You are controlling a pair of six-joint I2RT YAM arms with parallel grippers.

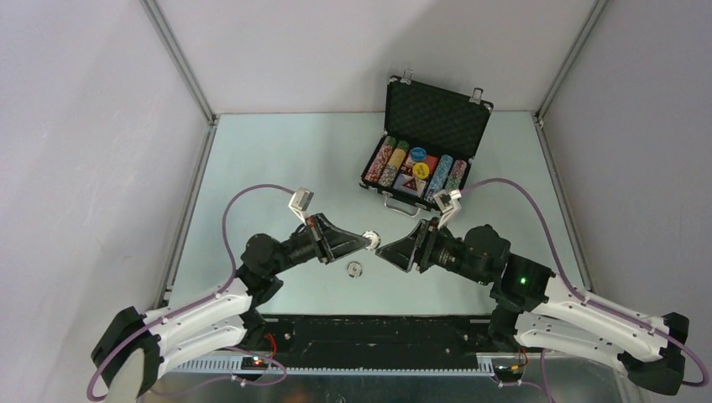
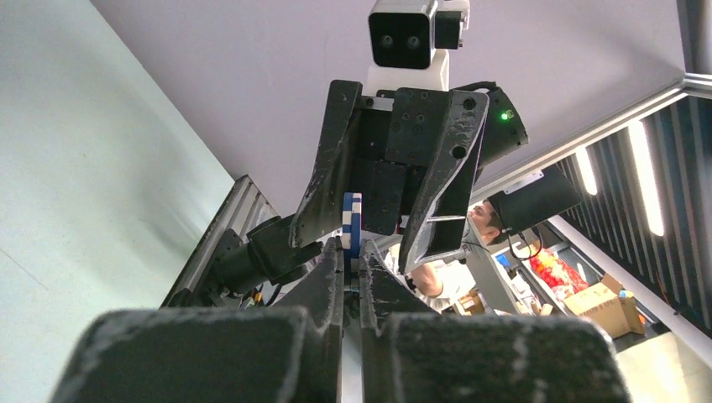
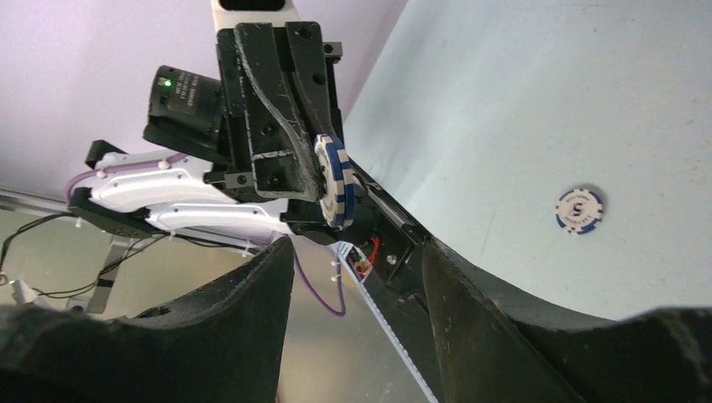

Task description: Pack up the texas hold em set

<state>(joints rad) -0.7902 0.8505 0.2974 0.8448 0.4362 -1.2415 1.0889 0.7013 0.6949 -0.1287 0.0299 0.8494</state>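
Currently the step in hand is judged to be a mid-air transfer: two stacked poker chips pass from the left hand point(image 1: 367, 242) to the right hand point(image 1: 390, 250). This takes place above the tabletop point(image 1: 277, 159), well apart from the briefcase point(image 1: 437, 117).

Left hand: clenched. Its fingers pinch the held chips point(image 3: 336, 180) by their faces, so the blue-and-white rims stand edge-on and project past the fingertips.

Right hand: released, jaws partly spread and wider than the chips are thick. In the left wrist view the chips sit between the right hand's fingers point(image 2: 323, 189), close to one and apart from the other. Contact cannot be confirmed, and the hand grasps nothing.

Location of task items: the briefcase lies open at the far right of the tabletop, lid raised, with chip rows point(image 1: 388, 159) filling its tray. A loose chip point(image 1: 354, 269) lies flat on the tabletop just beside the two hands.

Next move — a judgement only: the right hand needs to close squarely on the projecting rims before the left hand lets go, then carry the chips to a row in the briefcase. The overlap is small, so a skewed closure could tilt or drop the chips. The loose chip is not yet collected
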